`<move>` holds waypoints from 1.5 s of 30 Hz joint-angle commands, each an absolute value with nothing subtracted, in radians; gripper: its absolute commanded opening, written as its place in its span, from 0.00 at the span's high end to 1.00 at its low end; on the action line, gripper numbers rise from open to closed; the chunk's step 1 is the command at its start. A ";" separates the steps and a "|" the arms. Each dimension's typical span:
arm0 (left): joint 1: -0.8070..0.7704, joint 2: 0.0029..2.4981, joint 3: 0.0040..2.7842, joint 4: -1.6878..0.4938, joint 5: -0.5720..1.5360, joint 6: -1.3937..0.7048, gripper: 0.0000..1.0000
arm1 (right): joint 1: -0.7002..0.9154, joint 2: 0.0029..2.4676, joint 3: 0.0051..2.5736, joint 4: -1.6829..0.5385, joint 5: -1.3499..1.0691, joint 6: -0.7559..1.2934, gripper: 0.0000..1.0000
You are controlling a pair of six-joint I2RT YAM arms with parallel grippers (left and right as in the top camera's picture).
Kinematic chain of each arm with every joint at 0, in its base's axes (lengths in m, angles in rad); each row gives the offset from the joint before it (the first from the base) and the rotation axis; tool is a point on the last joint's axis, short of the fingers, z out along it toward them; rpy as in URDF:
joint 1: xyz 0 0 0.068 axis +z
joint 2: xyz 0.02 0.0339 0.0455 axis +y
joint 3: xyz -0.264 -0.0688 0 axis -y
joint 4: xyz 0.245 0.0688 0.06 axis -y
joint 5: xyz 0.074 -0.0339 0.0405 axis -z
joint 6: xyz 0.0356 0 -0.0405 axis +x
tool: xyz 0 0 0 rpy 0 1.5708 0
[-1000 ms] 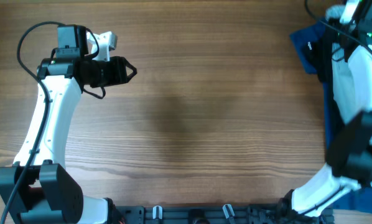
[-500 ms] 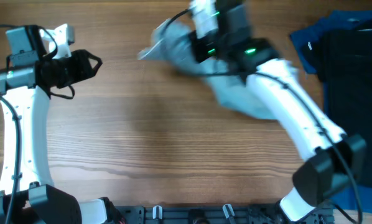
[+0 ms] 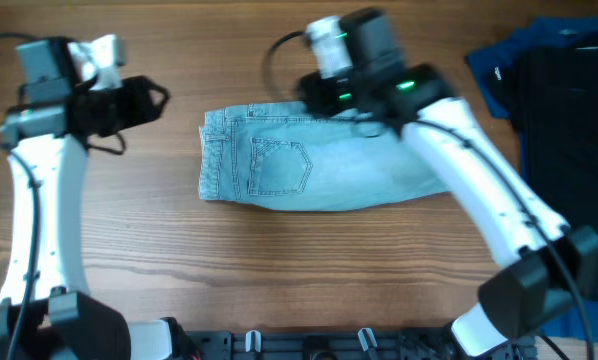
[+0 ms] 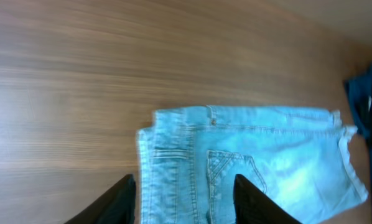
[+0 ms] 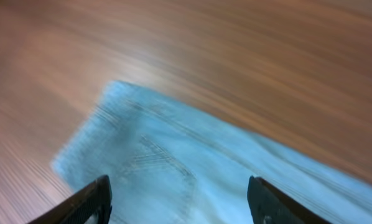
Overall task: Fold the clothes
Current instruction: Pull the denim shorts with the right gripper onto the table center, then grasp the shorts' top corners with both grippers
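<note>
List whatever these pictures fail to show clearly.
Overhead: the hem end of the shorts lies under the right arm; the black garment is cut off by the right edge.
Right wrist: motion blur smears the shorts' stitching.
Left wrist: the shorts' lower part runs off the bottom edge, partly behind the left gripper.

Even, soft light (right-wrist view motion-blurred)
</note>
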State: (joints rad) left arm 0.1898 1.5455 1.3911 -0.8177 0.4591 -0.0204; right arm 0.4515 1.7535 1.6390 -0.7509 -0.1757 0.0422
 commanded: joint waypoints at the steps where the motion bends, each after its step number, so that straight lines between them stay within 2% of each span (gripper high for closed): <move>1: 0.061 1.636 1.407 -0.782 0.458 0.022 0.46 | 0.303 1.715 1.649 -0.860 -0.142 0.051 0.27; 5: -0.025 1.751 1.407 -0.719 0.455 0.022 0.43 | 0.163 1.715 1.648 -0.937 -0.146 -0.019 0.21; 10: -0.064 1.924 1.407 -0.610 0.445 0.022 0.35 | 0.044 1.719 1.642 -0.944 -0.161 -0.083 0.20; 19: -0.060 1.968 1.407 -0.508 0.256 0.014 0.15 | 0.022 1.790 1.641 -0.942 -0.162 -0.129 0.19; 27: -0.062 2.010 1.407 -0.467 0.216 0.014 0.17 | 0.022 1.858 1.641 -0.928 -0.178 -0.128 0.20; 30: -0.061 2.028 1.407 -0.467 0.219 0.005 0.25 | 0.022 1.859 1.641 -0.925 -0.177 -0.128 0.22; 33: -0.064 2.031 1.407 -0.468 0.255 -0.016 0.46 | 0.022 1.859 1.641 -0.917 -0.178 -0.128 0.24; 37: -0.084 2.054 1.407 -0.484 0.260 -0.015 0.60 | 0.021 1.859 1.641 -0.917 -0.177 -0.128 0.25; 39: -0.088 2.059 1.407 -0.494 0.261 -0.016 0.74 | 0.019 1.859 1.641 -0.916 -0.176 -0.128 0.27; 41: -0.089 2.059 1.407 -0.506 0.260 -0.017 0.96 | 0.011 1.859 1.641 -0.908 -0.176 -0.129 0.32; 45: -0.088 2.040 1.408 -0.537 0.260 -0.049 0.96 | -0.015 1.868 1.639 -0.867 -0.177 -0.124 0.36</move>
State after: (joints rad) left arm -0.0807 2.0384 1.3926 -0.5110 0.2401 -0.0204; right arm 0.0093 1.8465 1.6390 -0.8909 -0.1570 -0.1215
